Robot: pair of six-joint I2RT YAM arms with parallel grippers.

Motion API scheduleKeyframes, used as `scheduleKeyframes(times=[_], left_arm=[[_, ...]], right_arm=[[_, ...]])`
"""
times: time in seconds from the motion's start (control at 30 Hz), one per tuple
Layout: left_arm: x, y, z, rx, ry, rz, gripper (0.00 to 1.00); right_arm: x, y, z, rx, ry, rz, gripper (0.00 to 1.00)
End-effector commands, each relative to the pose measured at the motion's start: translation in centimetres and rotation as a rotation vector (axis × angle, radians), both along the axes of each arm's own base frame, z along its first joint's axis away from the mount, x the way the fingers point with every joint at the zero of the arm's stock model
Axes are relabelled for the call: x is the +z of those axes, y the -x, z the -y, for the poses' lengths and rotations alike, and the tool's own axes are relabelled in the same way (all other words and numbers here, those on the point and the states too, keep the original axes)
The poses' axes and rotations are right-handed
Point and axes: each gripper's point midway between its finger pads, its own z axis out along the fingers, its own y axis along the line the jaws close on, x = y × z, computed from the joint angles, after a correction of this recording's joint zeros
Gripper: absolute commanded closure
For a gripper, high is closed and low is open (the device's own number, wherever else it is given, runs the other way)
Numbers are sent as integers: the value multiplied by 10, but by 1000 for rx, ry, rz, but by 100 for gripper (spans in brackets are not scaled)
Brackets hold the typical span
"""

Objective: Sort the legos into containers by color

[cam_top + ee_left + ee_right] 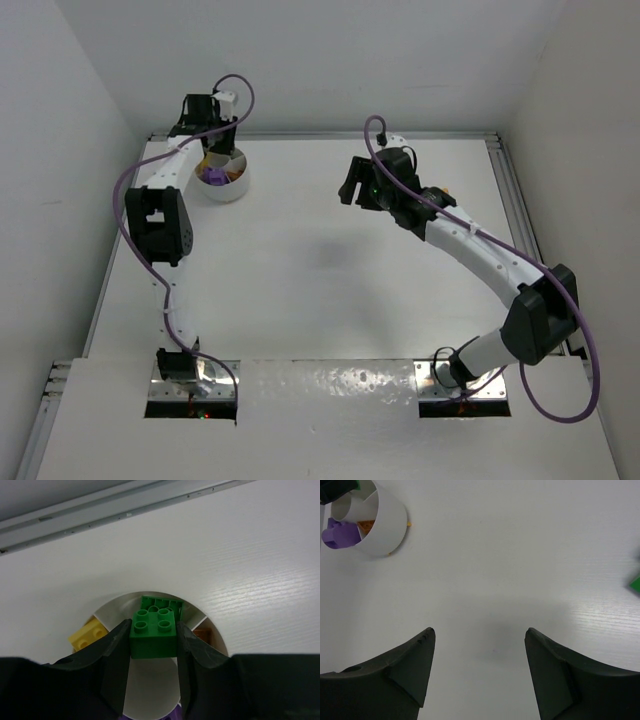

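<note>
table (330, 290): white; we see open surface from the centre to 6 o'clock in the top view; a metal rail (330, 134) runs along 12 o'clock.
bowl (228, 192): round, white, divided; at 10 o'clock on the table, near the rail and the left wall.
right gripper (479, 632): fingers spread wide, nothing between them; over open table, well apart from the bowl.
left gripper (152, 640): over the bowl, fingers narrow, clamped on the green lego's flanks.
green lego (152, 637): square, four studs up, level; we find no long axis.
second green lego (162, 602): bowl's 12 o'clock section, left wrist view.
yellow lego (87, 632): 9 o'clock section.
orange lego (205, 635): 3 o'clock section.
purple lego (340, 534): in the bowl, beside orange.
</note>
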Motion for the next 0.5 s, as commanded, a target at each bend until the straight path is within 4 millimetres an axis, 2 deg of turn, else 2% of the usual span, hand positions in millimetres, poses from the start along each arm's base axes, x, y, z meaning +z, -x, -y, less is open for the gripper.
scheduleKeyframes(times=[0.0,0.13,0.27,0.37,0.4,0.43,0.47], left_arm=[[12,-15,3,-24,9,81,100],[1,-17,5,-35,17,66,100],[-10,-14,0,-11,-4,37,100],[-7,-14,-3,0,-13,43,100],[-7,-14,-2,-4,-10,44,96],[-6,-14,-1,-5,-7,47,96],[-5,-14,-1,-4,-6,48,87]], right_arm=[[2,0,0,4,0,0,29],[1,2,4,-3,16,-6,29],[3,3,7,-10,23,0,29],[5,3,8,-10,30,6,29],[6,2,8,-11,33,8,29],[7,2,8,-11,33,9,29],[8,1,8,-11,30,15,29]])
